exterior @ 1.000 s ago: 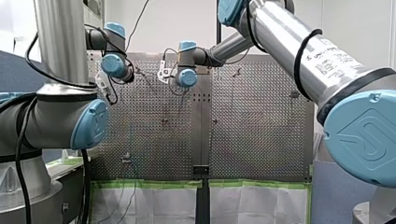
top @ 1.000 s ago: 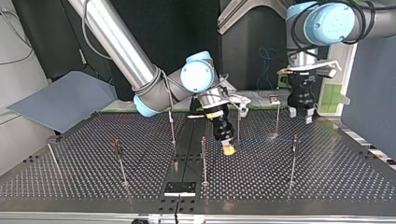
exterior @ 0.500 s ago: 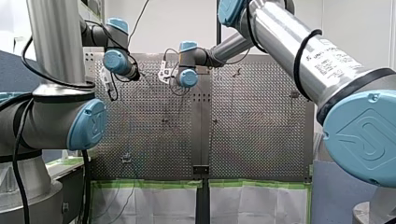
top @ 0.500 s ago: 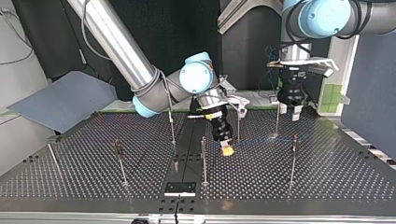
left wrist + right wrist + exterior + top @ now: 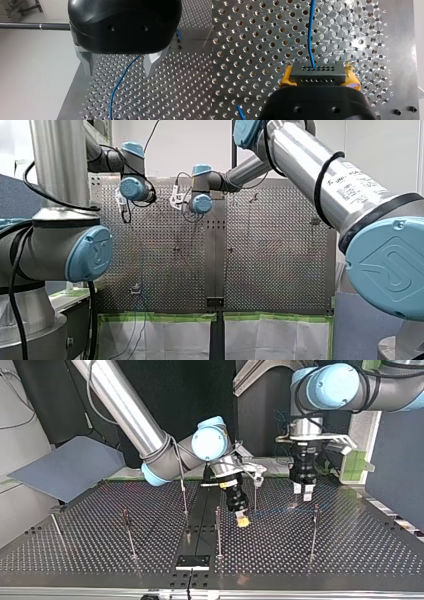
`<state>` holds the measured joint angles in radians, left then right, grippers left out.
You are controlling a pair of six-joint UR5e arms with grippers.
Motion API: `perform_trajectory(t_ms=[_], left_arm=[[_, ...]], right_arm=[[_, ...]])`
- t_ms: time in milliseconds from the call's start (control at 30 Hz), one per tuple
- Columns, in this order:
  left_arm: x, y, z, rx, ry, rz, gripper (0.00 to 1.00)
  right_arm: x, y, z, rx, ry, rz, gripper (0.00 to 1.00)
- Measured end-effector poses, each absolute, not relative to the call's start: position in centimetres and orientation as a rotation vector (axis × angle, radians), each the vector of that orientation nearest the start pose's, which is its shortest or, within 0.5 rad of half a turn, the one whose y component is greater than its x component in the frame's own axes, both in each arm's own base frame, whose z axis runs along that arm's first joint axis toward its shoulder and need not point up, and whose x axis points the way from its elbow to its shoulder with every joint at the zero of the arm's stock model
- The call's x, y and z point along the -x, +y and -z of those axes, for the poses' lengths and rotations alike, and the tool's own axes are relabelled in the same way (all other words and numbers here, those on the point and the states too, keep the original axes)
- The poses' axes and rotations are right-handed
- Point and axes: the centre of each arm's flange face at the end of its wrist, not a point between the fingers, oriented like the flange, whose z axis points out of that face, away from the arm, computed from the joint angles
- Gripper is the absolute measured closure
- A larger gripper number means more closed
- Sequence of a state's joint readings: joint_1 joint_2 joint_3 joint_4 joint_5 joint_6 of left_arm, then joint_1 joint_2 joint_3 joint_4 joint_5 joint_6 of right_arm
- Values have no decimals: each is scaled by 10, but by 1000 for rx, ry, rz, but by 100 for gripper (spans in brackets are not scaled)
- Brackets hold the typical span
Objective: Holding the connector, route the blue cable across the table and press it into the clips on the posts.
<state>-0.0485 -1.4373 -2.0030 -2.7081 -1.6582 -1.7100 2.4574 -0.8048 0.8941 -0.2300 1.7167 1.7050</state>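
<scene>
Front view shows both arms reaching to the far end of the table [image 5: 275,265]: my left arm [image 5: 134,187] at the view's left, my right arm [image 5: 201,202] nearer the middle. Their wrists hide the grippers here, so nothing can be read of the fingers.

Top view has the right gripper [image 5: 242,518] tilted down well above the table, just beside the middle posts [image 5: 218,532], with its yellow pads [image 5: 243,521] clear of the surface. Holding high likely keeps the line clear of the plate. A faint blue line runs from it toward the view's right. It is probably the blue cable [image 5: 275,510], though it is very thin here. The left gripper [image 5: 302,489] hangs upright above that line, near the post at the right, seemingly placed to take the free span and guide it. The clips on the post tops are too small to make out.

Left wrist view: the left gripper's metal fingers [image 5: 88,67] stand wide apart with nothing between them. The cable is strung in the air below, above the table, in line with the gap, so a descent would straddle it.

Right wrist view: the yellow pads clamp the dark connector [image 5: 317,73] from both sides. The cable leaves its face and runs ahead over the holes. I judge that the cable already runs through the clip on the post at the table's taped edge.
</scene>
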Motion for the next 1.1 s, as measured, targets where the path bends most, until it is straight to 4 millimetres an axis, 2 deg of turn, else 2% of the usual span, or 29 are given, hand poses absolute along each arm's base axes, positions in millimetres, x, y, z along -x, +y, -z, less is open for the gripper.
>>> perform_trajectory(t_ms=[233,667,933,1100], left_arm=[[-438,-152,-383,114,1417,18,0],[-468,-170,-363,49,1434,-67,0],[-481,-178,-369,61,1400,-68,0],[-492,-182,-365,58,1409,-66,0]], right_arm=[[-690,-414,-348,-1581,-851,-1927,100],[-686,-420,-347,-1580,-853,-1920,100],[-685,-422,-347,-1581,-849,-1918,100],[-686,-422,-347,-1585,-846,-1921,100]])
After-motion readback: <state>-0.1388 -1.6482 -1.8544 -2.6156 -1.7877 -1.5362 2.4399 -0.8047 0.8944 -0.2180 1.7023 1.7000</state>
